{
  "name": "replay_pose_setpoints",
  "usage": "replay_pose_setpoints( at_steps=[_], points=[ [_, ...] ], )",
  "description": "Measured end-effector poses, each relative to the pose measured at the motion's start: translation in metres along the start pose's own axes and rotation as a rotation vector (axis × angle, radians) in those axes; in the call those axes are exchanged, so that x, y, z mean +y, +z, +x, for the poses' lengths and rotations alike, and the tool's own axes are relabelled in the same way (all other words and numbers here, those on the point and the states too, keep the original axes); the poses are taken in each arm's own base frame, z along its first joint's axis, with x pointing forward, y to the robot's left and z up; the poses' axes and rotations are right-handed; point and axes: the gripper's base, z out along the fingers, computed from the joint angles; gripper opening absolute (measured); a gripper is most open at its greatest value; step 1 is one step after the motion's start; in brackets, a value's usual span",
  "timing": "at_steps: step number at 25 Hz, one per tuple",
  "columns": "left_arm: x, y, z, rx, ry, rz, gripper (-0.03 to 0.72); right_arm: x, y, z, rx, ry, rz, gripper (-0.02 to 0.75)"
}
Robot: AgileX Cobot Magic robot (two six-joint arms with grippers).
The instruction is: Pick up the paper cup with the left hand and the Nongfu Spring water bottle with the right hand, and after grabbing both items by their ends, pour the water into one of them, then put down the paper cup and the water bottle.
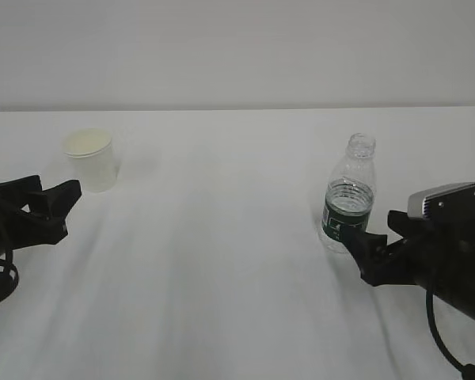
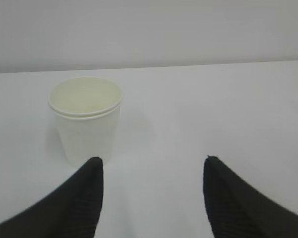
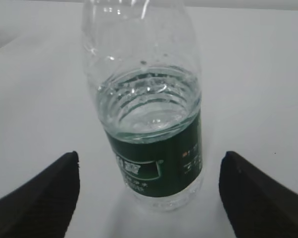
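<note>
- Right hand (image 1: 362,255), at four o'clock on the white table (image 1: 222,237): pincer spread wide around the Nongfu Spring water bottle (image 1: 349,192) but touching nothing.
- Left hand (image 1: 54,207), at nine o'clock: pincer parted, empty, just short of the paper cup (image 1: 89,159).
- Bottle upright, capless, the water (image 3: 148,106) filling its lower part.
- Cup upright at ten o'clock.
- Judgement: nothing grasped yet; both pickups, pouring and setting down remain.

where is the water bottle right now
The water bottle stands upright on the right side of the table in the exterior view, just in front of the right end effector, whose open fingers flank it without touching; the paper cup is far left.
</note>
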Motion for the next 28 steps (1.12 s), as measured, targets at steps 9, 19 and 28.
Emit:
replay_pose_setpoints(
  at_steps=[9, 19, 28],
  points=[
    [0.000, 0.000, 0.000, 0.000, 0.000, 0.000, 0.452, -0.005, 0.022, 0.008, 0.015, 0.007, -0.001, 0.664],
    [0.000, 0.000, 0.000, -0.001, 0.000, 0.000, 0.452, -0.010, 0.046, 0.010, -0.002, 0.041, -0.003, 0.663],
    [0.000, 0.000, 0.000, -0.002, 0.000, 0.000, 0.452, -0.013, 0.060, 0.000, -0.048, 0.044, -0.011, 0.663]
  ],
)
